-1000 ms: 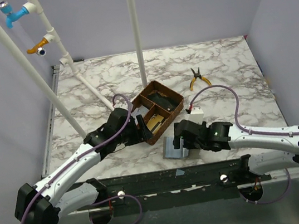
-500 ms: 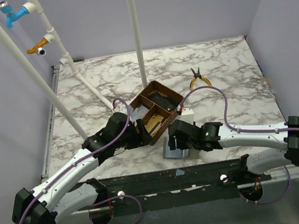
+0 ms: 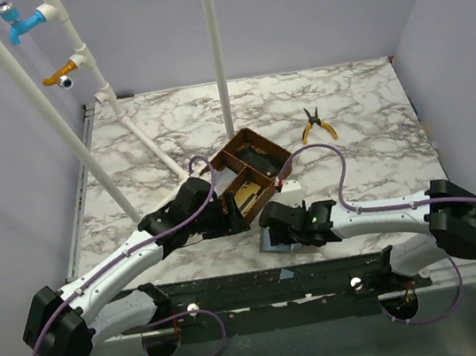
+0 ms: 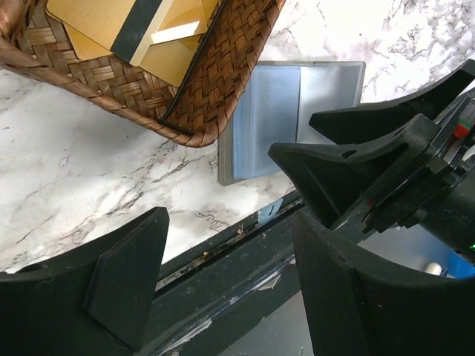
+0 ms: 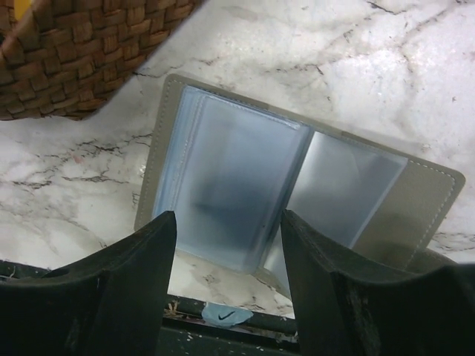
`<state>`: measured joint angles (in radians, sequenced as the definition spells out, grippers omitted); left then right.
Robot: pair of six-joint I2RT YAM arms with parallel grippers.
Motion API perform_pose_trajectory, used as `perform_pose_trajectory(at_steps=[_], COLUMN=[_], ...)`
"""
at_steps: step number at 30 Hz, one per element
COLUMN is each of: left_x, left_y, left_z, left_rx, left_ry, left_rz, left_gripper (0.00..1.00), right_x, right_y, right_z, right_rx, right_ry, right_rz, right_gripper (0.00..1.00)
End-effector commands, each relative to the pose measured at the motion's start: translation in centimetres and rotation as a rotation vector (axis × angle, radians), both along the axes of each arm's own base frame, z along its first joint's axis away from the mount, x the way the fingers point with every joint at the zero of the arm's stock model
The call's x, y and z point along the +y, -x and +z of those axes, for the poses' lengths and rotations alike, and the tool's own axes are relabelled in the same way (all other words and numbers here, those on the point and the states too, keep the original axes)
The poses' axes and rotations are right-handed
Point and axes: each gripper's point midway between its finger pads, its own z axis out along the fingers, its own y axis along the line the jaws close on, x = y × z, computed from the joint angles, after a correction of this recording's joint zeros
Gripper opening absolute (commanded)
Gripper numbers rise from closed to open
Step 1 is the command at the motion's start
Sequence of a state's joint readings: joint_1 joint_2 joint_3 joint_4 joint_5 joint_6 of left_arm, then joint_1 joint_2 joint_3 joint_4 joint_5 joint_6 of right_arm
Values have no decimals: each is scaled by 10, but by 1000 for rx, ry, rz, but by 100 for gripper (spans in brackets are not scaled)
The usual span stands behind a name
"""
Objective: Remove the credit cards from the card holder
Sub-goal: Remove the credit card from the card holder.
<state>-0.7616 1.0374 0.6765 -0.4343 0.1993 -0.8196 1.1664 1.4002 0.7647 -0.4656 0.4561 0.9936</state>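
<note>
The card holder (image 5: pixel 297 170) lies open on the marble near the table's front edge, with pale blue clear sleeves inside a grey cover; it also shows as the card holder (image 4: pixel 289 111) and the card holder (image 3: pixel 270 245). No credit cards sit in its sleeves. My right gripper (image 5: pixel 226 259) hovers over its near edge, open, with nothing between the fingers. My left gripper (image 4: pixel 230 297) is open and empty beside the tray, just left of the right gripper (image 3: pixel 273 223). Gold cards (image 4: pixel 111 22) with a dark stripe lie in the tray.
A brown woven three-compartment tray (image 3: pixel 282 160) stands just behind the card holder, its corner (image 4: pixel 223 67) almost touching it. Yellow-handled pliers (image 3: pixel 317 124) lie at the back right. White pipes (image 3: pixel 143 143) cross the left side. The dark front rail (image 4: pixel 223 245) runs under both grippers.
My right arm has reached left over the card holder and its jaws have narrowed. My left gripper has shifted slightly, toward the tray's near corner.
</note>
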Motion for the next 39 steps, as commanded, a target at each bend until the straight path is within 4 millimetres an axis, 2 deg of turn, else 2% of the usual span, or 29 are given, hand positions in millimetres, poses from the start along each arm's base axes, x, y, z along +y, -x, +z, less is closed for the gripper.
perform_pose_trajectory(at_steps=[1, 5, 10, 21, 27, 35, 39], left_x=[-11, -12, -13, -18, -19, -22, -26], left_y=[-2, -4, -4, 0, 3, 8, 10], left_z=[4, 3, 1, -6, -8, -15, -18], left_rx=[-12, -11, -6, 17, 24, 42, 47], left_ry=[40, 43, 49, 49, 45, 27, 17], left_rz=[-28, -17, -8, -15, -19, -38, -51], left_gripper=[70, 70, 70, 70, 70, 69, 67], right_x=[8, 13, -3, -8, -13, -25, -29], right_y=[-10, -11, -12, 0, 2, 7, 11], right_z=[7, 2, -6, -21, -23, -24, -26], right_rx=[-57, -44, -47, -6, -7, -13, -8], right_ry=[14, 29, 95, 55, 41, 9, -24], right_rz=[-37, -38, -86, -69, -81, -96, -97], right_gripper=[62, 62, 62, 62, 61, 31, 26])
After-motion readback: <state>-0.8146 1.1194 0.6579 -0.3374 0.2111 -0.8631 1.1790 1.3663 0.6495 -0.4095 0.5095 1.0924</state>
